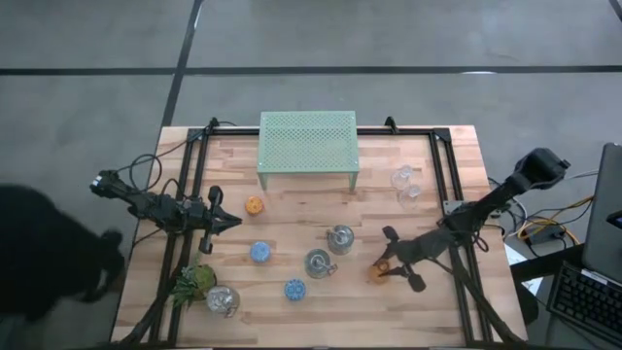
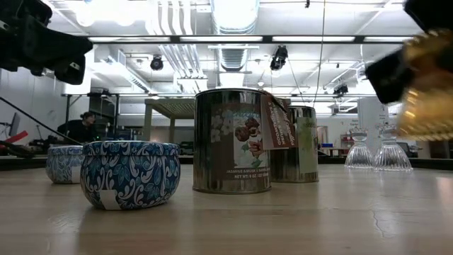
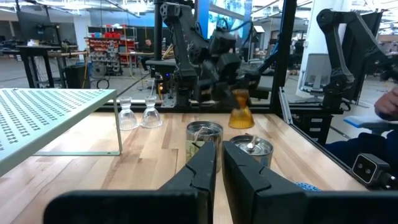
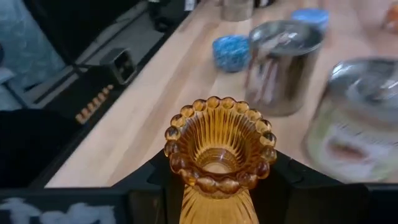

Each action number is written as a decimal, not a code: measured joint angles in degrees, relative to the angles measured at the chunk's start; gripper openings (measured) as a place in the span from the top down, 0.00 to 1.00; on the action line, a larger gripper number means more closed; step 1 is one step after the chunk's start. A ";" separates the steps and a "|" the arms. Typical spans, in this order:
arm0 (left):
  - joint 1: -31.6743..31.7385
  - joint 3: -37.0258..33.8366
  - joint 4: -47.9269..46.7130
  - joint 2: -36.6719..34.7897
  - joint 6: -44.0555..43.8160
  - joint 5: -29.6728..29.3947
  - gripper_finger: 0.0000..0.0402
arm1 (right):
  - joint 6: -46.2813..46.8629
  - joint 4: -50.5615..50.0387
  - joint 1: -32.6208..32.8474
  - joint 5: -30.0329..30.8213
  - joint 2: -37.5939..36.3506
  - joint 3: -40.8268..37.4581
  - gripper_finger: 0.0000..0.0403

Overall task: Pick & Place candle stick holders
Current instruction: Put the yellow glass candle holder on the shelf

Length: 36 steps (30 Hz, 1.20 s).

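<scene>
Amber glass holder (image 4: 218, 155) held upright in the right gripper (image 1: 397, 261), lifted off the wood near the table's front right.

The amber holder's beaded rim faces up and its long axis runs vertical; the right gripper's dark fingers (image 4: 292, 180) clamp it on both sides below the rim, and the low view shows it hanging clear of the tabletop (image 1: 457, 306). That arm reaches in low from the right edge, pointing left toward two silvery tins (image 1: 339, 238) just beside it. Bare wood lies in front of and to the right of the holder. Two clear glass holders (image 1: 406, 185) stand farther back by the right rail, the pale-green mesh stand (image 1: 307, 146) at the back middle. The left gripper (image 1: 229, 222) waits at the left side, jaws pressed together on nothing, pointing right.
</scene>
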 joint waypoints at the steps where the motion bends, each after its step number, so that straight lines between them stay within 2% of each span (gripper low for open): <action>1: 0.01 0.00 0.00 0.00 -0.01 -0.02 0.93 | -0.44 -3.49 -1.06 0.11 -0.61 1.89 0.67; 5: 0.00 0.00 0.00 0.00 -0.01 0.00 0.93 | -4.34 -17.94 -5.91 1.98 -2.92 11.16 0.69; 8: 0.01 0.00 0.00 0.00 -0.01 0.00 0.93 | -8.48 -25.17 -10.39 2.55 -4.34 18.18 0.69; 17: 0.01 0.00 0.00 0.01 -0.01 -0.02 0.93 | -14.24 -33.81 -27.67 2.25 -5.36 34.75 0.68; 19: 0.00 0.00 0.00 0.02 0.00 -0.01 0.93 | -15.10 -34.86 -32.98 -0.83 -4.29 37.71 0.69; 24: 0.01 0.00 0.09 0.02 -0.01 -0.01 0.93 | -15.20 -34.92 -46.49 -14.35 0.96 43.61 0.67; 30: 0.01 0.00 0.11 0.02 -0.01 -0.02 0.93 | -18.12 -34.79 -60.23 -20.75 10.25 49.37 0.67; 36: 0.02 0.00 0.13 0.02 -0.01 -0.02 0.93 | -19.29 -32.46 -69.50 -28.69 20.15 53.58 0.68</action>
